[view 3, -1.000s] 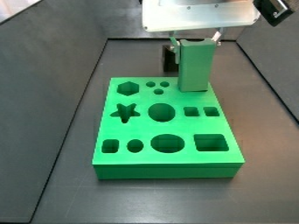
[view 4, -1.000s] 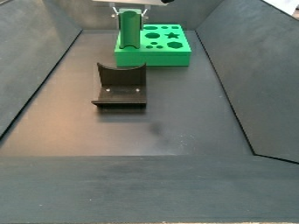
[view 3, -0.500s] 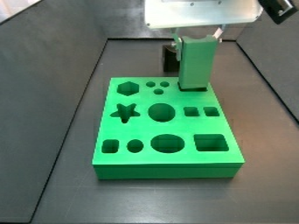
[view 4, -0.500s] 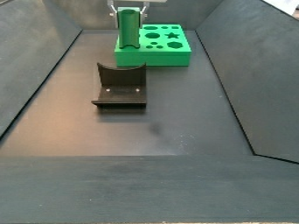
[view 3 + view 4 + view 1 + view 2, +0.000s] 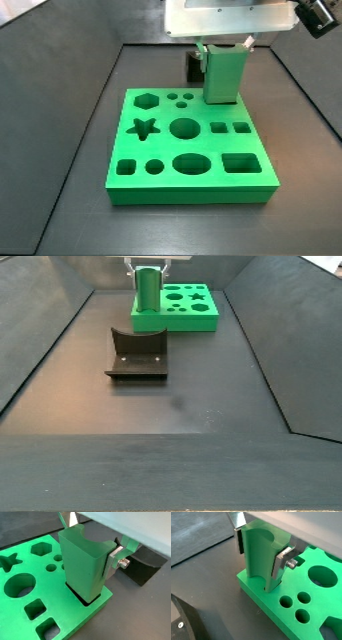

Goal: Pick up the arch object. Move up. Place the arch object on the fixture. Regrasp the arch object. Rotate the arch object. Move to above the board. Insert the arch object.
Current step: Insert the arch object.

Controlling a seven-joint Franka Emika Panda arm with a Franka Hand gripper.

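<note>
My gripper (image 5: 225,42) is at the 12 o'clock edge of the board (image 5: 191,146). It holds the arch object (image 5: 223,74) upright by its top. The lower end of this block meets the board at the far right corner. Behind it, the dark fixture (image 5: 194,66) is partly hidden.

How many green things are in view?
2: the board lying flat, and the arch object standing upright at the mouth of its corner hole, held by the hand. None seems hidden.

You're looking at a lab test cell (bare, dark walls): gripper (image 5: 225,42) over the board (image 5: 187,140), fixture (image 5: 136,354) on the floor.
</note>
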